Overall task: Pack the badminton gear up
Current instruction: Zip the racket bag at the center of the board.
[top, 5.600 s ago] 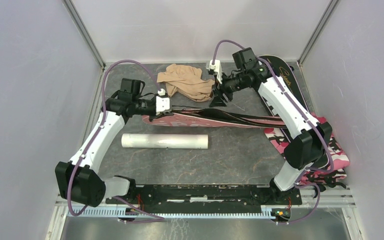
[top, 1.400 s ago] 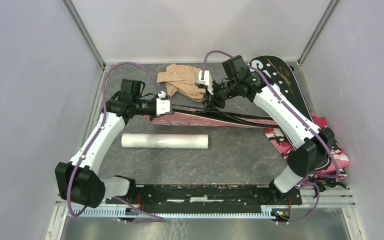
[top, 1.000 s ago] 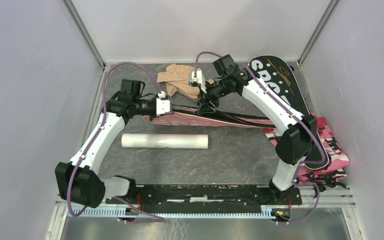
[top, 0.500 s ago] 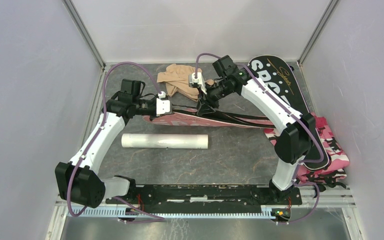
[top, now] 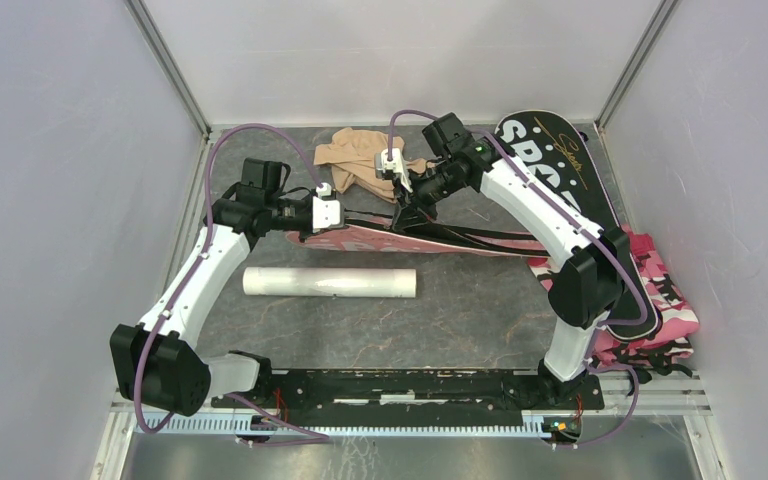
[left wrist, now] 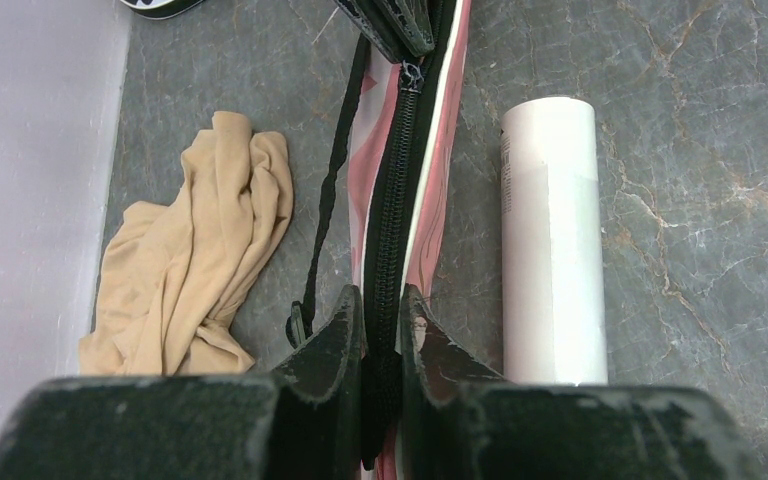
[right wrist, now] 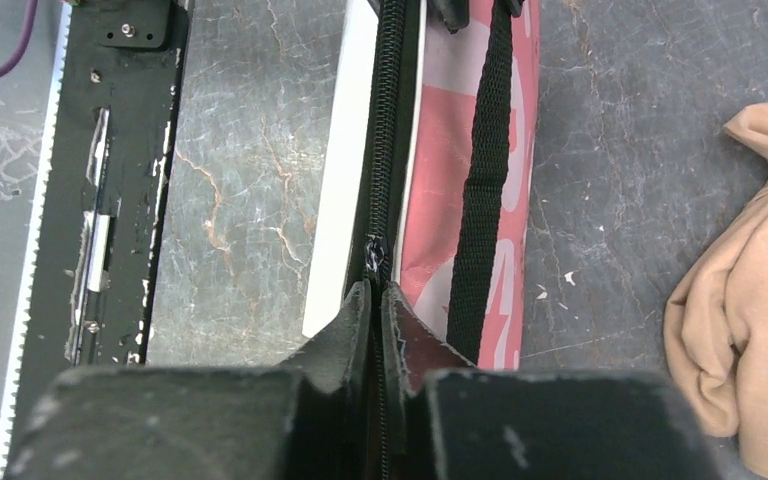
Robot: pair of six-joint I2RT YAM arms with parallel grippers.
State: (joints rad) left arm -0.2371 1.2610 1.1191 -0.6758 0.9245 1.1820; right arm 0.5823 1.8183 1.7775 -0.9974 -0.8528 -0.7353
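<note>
The pink cover (top: 360, 241) lies lengthwise left-to-right across mid-counter (top: 460, 310), parallel to the white tube (top: 330, 282), its zipper edge pinched narrowly by the left pincer (left wrist: 382, 300) at the left end and the right pincer (right wrist: 375, 290) farther along.

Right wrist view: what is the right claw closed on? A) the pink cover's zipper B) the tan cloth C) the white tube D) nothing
A: the right claw pinches the zipper of the pink cover; the tan cloth lies apart to one side.
</note>
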